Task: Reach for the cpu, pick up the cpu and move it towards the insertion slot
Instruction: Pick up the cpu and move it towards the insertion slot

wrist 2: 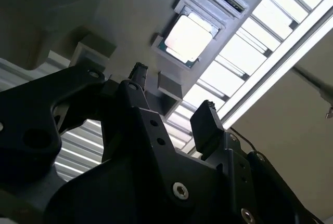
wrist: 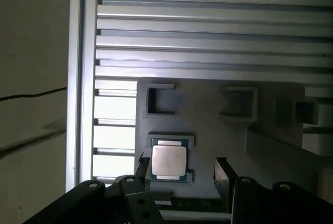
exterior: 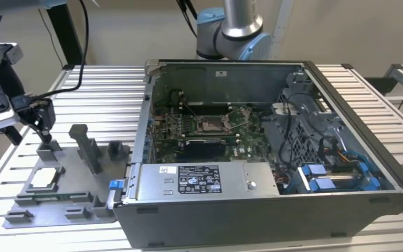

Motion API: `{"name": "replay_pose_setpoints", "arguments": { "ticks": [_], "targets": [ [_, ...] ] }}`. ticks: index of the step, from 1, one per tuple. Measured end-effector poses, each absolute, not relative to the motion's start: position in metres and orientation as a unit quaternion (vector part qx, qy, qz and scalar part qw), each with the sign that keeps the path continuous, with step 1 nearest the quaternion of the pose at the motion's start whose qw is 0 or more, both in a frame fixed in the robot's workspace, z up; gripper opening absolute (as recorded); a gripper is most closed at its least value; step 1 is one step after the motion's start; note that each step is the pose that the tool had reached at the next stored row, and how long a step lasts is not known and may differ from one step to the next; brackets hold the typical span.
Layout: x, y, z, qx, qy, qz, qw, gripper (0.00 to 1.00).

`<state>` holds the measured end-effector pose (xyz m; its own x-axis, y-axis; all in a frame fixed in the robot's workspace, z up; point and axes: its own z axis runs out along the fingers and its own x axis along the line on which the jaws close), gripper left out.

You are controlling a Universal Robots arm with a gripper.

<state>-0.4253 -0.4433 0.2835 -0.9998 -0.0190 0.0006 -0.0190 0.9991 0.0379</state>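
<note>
The cpu (exterior: 45, 177) is a small pale silvery square lying flat in a recess of the grey fixture plate (exterior: 60, 215), at the exterior view's left. My gripper (exterior: 43, 134) hangs above the plate's far end, behind the cpu and apart from it. In the first wrist view the cpu (wrist: 169, 161) lies below the gripper (wrist: 183, 174), whose two black fingers stand wide apart with nothing between them. The second wrist view has the cpu (wrist 2: 188, 38) beyond the open gripper (wrist 2: 174, 102). The insertion slot (exterior: 212, 124) is the silvery-framed socket on the green motherboard inside the case.
An open computer case (exterior: 380, 168) fills the middle and right of the exterior view. Grey fixture blocks (exterior: 88, 148) stand upright on the plate between the gripper and the case. A thin green memory stick (exterior: 51, 197) lies near the cpu. A second arm base (exterior: 231, 31) stands behind the case.
</note>
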Motion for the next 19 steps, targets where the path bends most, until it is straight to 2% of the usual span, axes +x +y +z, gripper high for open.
{"name": "replay_pose_setpoints", "arguments": {
  "ticks": [19],
  "targets": [
    [-0.425,-0.462,0.274,0.009,-1.0,-0.019,0.0,1.0]
  ]
}}
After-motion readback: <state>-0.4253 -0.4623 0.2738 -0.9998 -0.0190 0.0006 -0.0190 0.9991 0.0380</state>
